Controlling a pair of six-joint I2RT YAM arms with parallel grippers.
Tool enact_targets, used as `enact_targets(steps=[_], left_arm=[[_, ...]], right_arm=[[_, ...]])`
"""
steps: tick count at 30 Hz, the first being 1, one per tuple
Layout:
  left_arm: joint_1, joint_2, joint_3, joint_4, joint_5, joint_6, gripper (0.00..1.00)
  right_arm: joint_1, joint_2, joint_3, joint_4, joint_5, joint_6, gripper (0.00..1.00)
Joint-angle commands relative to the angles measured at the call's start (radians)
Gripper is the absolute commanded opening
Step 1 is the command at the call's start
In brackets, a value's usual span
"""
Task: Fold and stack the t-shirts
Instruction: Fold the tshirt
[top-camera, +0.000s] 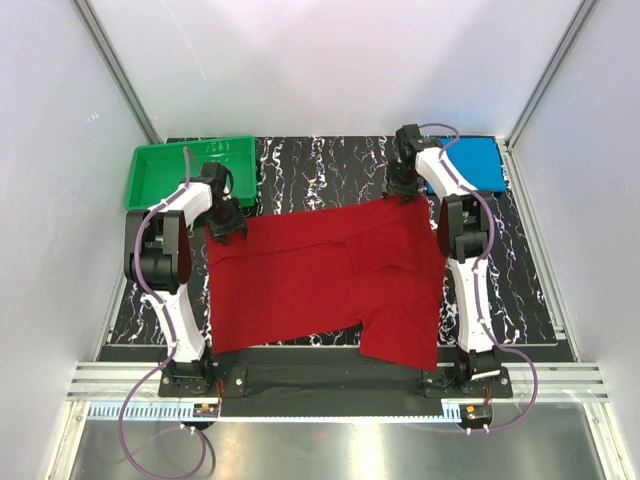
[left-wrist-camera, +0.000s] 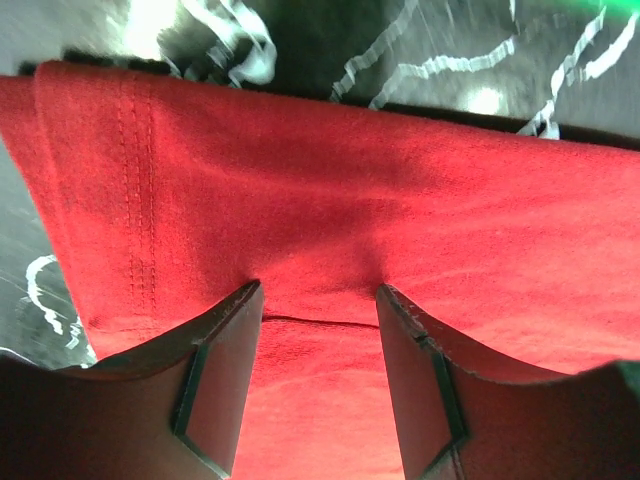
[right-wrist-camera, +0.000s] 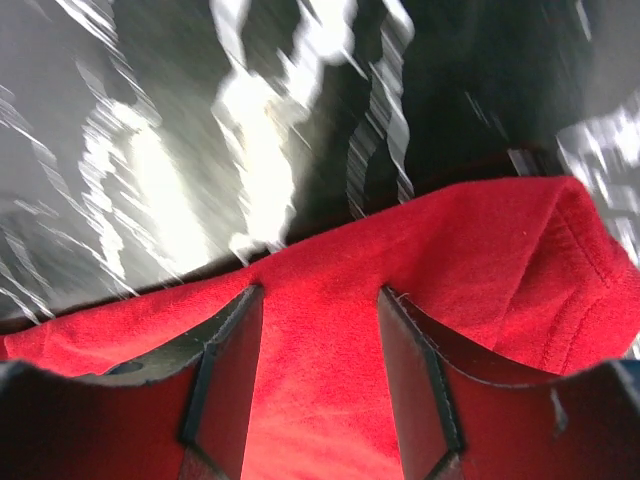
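**Deep red cloth t-shirt (top-camera: 320, 280) partly folded, both far corners straddled**

It lies on the black marbled surface (top-camera: 310, 165). The left arm (top-camera: 165, 245) and right arm (top-camera: 465, 235) bend forward. The left end effector (top-camera: 228, 222) and right end effector (top-camera: 405, 188) stand half-open astride those corners, possibly pinching cloth.

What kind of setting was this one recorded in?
Probably a lab test cell, not a home: white panel walls on aluminium framing, two robot arms bolted to a rail, and a black marbled mat as worktop.
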Motion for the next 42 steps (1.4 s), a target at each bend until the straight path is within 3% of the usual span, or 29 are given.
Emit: enact_targets(steps=[1, 5, 13, 16, 17, 21, 24, 26, 29, 33, 39, 42], left_arm=[[0.028, 0.072, 0.029, 0.033, -0.070, 0.008, 0.57], [0.030, 0.072, 0.040, 0.045, -0.070, 0.008, 0.57], [0.028, 0.057, 0.086, 0.038, -0.082, 0.013, 0.62], [0.017, -0.047, 0.043, 0.044, -0.079, 0.015, 0.70], [0.005, -0.110, 0.017, 0.044, -0.079, 0.021, 0.78], [-0.027, -0.330, -0.077, 0.018, -0.084, 0.010, 0.79], [-0.050, -0.473, -0.156, -0.016, -0.082, -0.030, 0.77], [-0.064, -0.544, -0.232, -0.039, -0.084, -0.076, 0.72], [-0.095, -0.676, -0.362, -0.079, -0.128, -0.148, 0.65], [-0.098, -0.826, -0.538, -0.154, -0.154, -0.255, 0.61], [-0.096, -1.061, -0.774, -0.186, -0.098, -0.452, 0.60], [-0.096, -1.096, -0.838, -0.194, -0.085, -0.521, 0.60]], right_arm=[[0.015, 0.132, 0.140, -0.009, 0.026, -0.030, 0.57], [0.015, 0.215, 0.325, -0.034, 0.000, -0.044, 0.57], [0.017, 0.211, 0.410, -0.004, -0.060, -0.041, 0.57], [0.017, 0.117, 0.390, -0.027, -0.029, -0.036, 0.61], [0.015, 0.061, 0.351, -0.036, -0.006, -0.037, 0.68], [0.015, -0.090, 0.243, -0.153, 0.063, -0.045, 0.72], [0.015, -0.245, 0.046, -0.168, 0.071, -0.039, 0.75], [0.015, -0.402, -0.182, -0.141, 0.045, -0.001, 0.76], [0.018, -0.651, -0.561, -0.017, -0.089, 0.077, 0.99], [0.052, -0.909, -0.983, 0.120, -0.196, 0.151, 1.00], [0.078, -1.138, -1.195, 0.173, -0.319, 0.191, 1.00], [0.075, -1.213, -1.268, 0.254, -0.403, 0.258, 1.00]])
